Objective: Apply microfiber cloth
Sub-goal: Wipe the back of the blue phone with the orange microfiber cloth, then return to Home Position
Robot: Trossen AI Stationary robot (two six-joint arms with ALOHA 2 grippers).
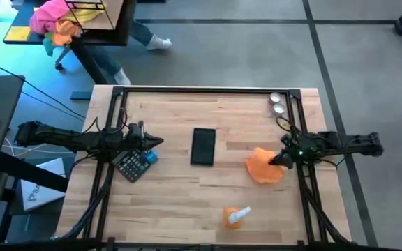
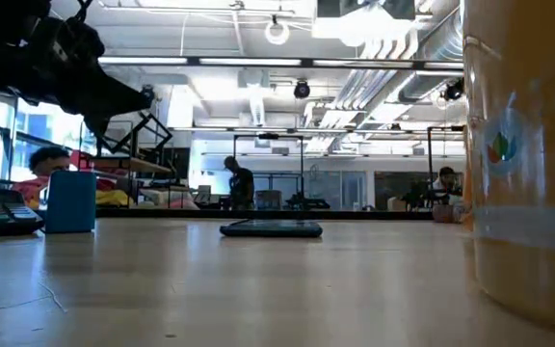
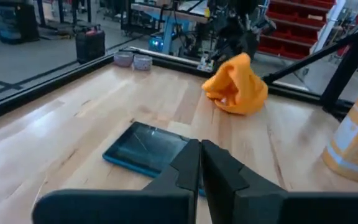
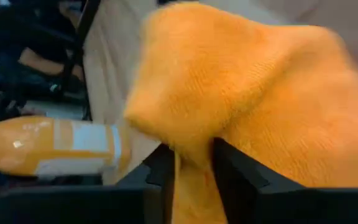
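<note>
The orange microfiber cloth [image 1: 264, 167] sits bunched into a peak on the right part of the wooden table [image 1: 173, 202], its lower part on the wood. My right gripper [image 1: 282, 160] is shut on it from the right. The cloth [image 3: 238, 87] also shows in the left wrist view. A flat black device [image 1: 203, 146] lies at the table's middle. My left gripper [image 1: 156, 142] hovers left of the device, shut and holding nothing, its fingers [image 3: 201, 165] pointing toward the device [image 3: 148, 149]. My right gripper pinches a bunched fold of the cloth [image 4: 194, 155] between its two fingers. The fingers come from the table's right side, slanting down. The cloth is drawn up into a peak [image 3: 241, 61] at the fingers, and its lower part [image 3: 235, 107] rests on the table.
A spray bottle of orange liquid [image 1: 236, 217] stands upright near the front edge. A calculator [image 1: 131, 167] and a small blue box [image 1: 150, 157] sit below the left gripper. Two small cups [image 1: 277, 103] stand at the far right. A black frame [image 1: 187, 89] edges the table.
</note>
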